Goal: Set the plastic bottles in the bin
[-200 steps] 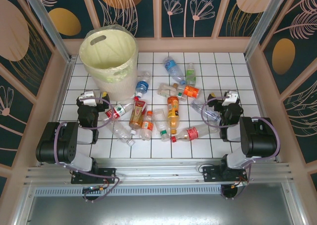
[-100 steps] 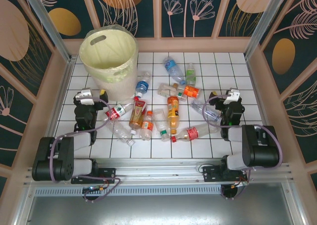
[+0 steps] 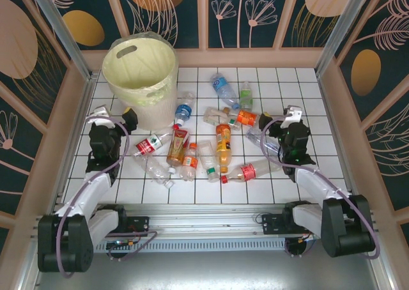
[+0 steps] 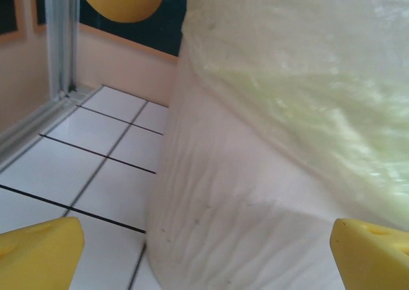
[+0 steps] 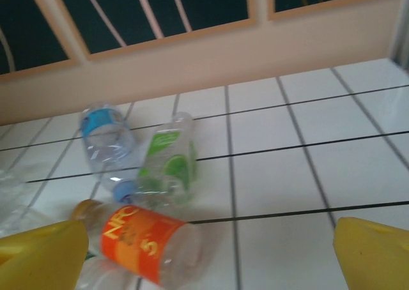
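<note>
The bin (image 3: 150,108) stands at the far left corner of the white tiled table (image 3: 307,85), its clear liner (image 3: 148,36) folded over the rim. The plastic bottles (image 3: 222,143) lie on their sides, scattered across the middle of the table, from just beside the bin's foot to the right half. The left gripper (image 3: 114,116) hovers at the left edge, just beside the bin. In the left wrist view its yellow pads (image 4: 38,251) sit far apart with nothing between them, facing the bin's pale wall (image 4: 243,194). The right gripper (image 3: 280,117) hovers over the right side of the heap, its fingers (image 5: 41,255) also spread wide and holding nothing. Ahead of it lie an orange-labelled bottle (image 5: 144,242), a green-labelled bottle (image 5: 167,165) touching it, and a blue-labelled bottle (image 5: 105,133) just beside that, toward the far edge
</note>
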`<action>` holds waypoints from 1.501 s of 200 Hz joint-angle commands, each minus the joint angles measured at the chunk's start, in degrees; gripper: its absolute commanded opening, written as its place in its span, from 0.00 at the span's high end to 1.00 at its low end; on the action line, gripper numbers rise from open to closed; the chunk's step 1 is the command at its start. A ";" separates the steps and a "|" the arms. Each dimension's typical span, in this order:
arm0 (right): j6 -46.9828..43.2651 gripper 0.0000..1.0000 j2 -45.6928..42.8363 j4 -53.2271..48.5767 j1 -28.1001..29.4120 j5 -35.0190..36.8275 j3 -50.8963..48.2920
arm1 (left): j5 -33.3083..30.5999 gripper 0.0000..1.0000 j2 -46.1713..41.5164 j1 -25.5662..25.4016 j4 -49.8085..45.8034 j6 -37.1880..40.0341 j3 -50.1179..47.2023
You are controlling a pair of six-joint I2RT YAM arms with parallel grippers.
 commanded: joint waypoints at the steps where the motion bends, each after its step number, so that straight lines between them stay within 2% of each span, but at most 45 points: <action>1: 7.50 0.01 -1.65 -9.76 3.09 -0.47 3.96 | 2.13 0.01 -2.96 -2.15 -11.84 -6.65 3.00; 17: 9.99 0.01 -1.40 -15.47 5.23 1.91 6.91 | 3.85 0.01 -4.18 -4.18 -15.92 -8.88 4.47; 30: 8.88 0.01 -1.29 -17.80 6.36 -0.55 8.37 | 6.34 0.01 -4.73 -5.08 -18.69 -11.06 5.86; 72: 11.46 0.01 -0.91 -30.57 7.33 -0.97 13.47 | 17.48 0.01 -5.53 -5.59 -25.25 -13.53 9.82; 124: 8.55 0.01 1.27 -43.71 7.34 -6.36 18.49 | 31.80 0.01 -2.98 -5.67 -32.83 -10.09 18.89; 152: 7.61 0.01 3.77 -47.91 7.32 -5.73 20.40 | 38.73 0.01 -2.19 -5.67 -33.97 -8.87 23.38; 188: 5.27 0.03 7.90 -53.88 7.44 -7.02 23.75 | 46.29 0.01 -1.91 -5.67 -36.33 -2.01 27.91; 224: 4.18 0.03 12.18 -58.78 7.64 -2.56 26.79 | 50.11 0.01 -3.78 -5.62 -31.07 -3.17 25.05; 276: 1.32 0.03 19.13 -61.05 7.60 1.25 29.39 | 48.38 0.01 -6.09 -5.67 -29.34 -3.04 23.00; 300: -0.30 0.09 22.50 -61.21 7.57 2.43 30.61 | 48.56 0.01 -7.09 -5.67 -24.16 -6.10 19.03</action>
